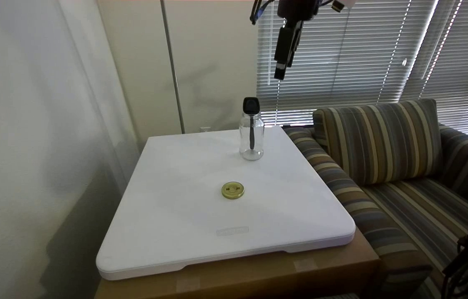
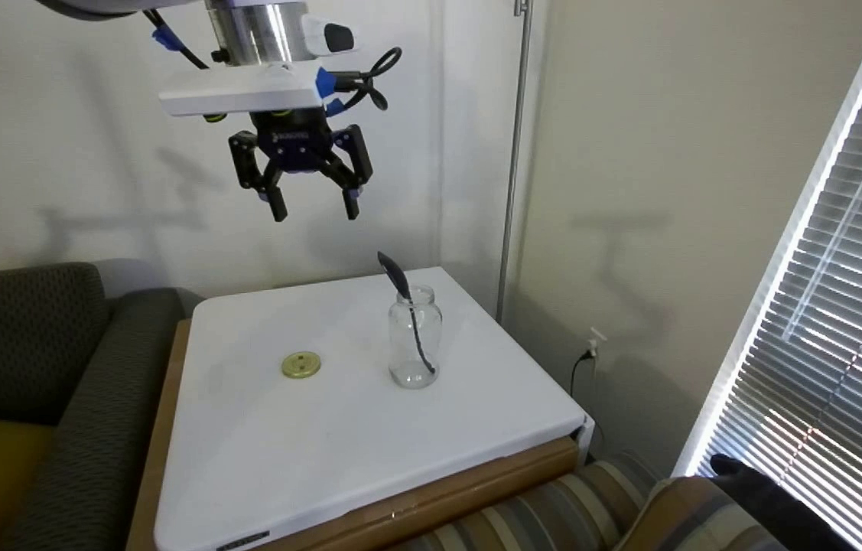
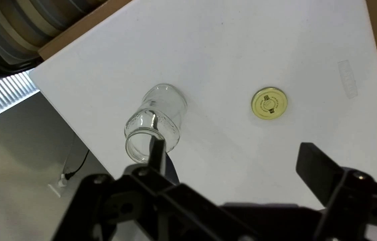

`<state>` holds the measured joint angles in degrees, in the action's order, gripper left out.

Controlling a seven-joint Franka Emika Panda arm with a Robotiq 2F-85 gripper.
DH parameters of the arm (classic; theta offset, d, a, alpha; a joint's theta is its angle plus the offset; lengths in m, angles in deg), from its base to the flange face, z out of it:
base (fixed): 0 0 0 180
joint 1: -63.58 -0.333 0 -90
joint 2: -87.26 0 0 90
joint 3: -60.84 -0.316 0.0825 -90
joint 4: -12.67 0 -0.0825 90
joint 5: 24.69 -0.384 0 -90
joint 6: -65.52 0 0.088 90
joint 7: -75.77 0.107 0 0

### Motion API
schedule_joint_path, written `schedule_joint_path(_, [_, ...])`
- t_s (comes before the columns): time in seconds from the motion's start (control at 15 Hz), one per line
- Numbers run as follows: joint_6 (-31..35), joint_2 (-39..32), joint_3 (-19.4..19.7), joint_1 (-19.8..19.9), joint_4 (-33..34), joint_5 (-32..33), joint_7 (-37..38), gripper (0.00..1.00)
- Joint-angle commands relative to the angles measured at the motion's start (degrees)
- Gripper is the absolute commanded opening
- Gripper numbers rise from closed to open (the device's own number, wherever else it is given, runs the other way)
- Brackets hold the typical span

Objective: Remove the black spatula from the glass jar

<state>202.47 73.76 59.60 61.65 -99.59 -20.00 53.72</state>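
Note:
The black spatula [image 1: 251,106] stands head up in the clear glass jar [image 1: 244,139]. In an exterior view the spatula [image 2: 394,274] leans, its head above the rim and its handle end near the bottom of the jar [image 2: 403,337]. My gripper [image 2: 316,217] is open and empty, well above the table, higher than the spatula head and off to one side of it. In the wrist view the open gripper [image 3: 232,147] has one finger in front of the spatula [image 3: 171,169], hiding part of it. The jar [image 3: 171,100] lies beyond that finger.
A yellowish round lid [image 1: 232,190] lies flat on the white table [image 1: 167,211], apart from the jar. A striped armchair [image 1: 375,145] stands against one table side. A dark sofa [image 2: 17,329], a metal pole [image 2: 513,168] and walls stand around the table.

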Motion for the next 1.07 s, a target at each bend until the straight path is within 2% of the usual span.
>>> schedule_joint_path(0.0, [1.06, -5.12, -0.69, 0.39, 3.50, 4.02, -1.97, 1.00])
schedule_joint_path(0.33, [5.71, -10.60, -0.01, -0.37, 5.94, 12.38, -0.30, 1.00])
schedule_joint_path(0.6, [10.64, -14.17, 1.80, -1.83, 8.45, 18.10, 4.39, 1.00])
schedule_joint_path(1.0, [10.67, -19.37, 5.69, -4.99, 15.35, 25.21, 11.19, 1.00])
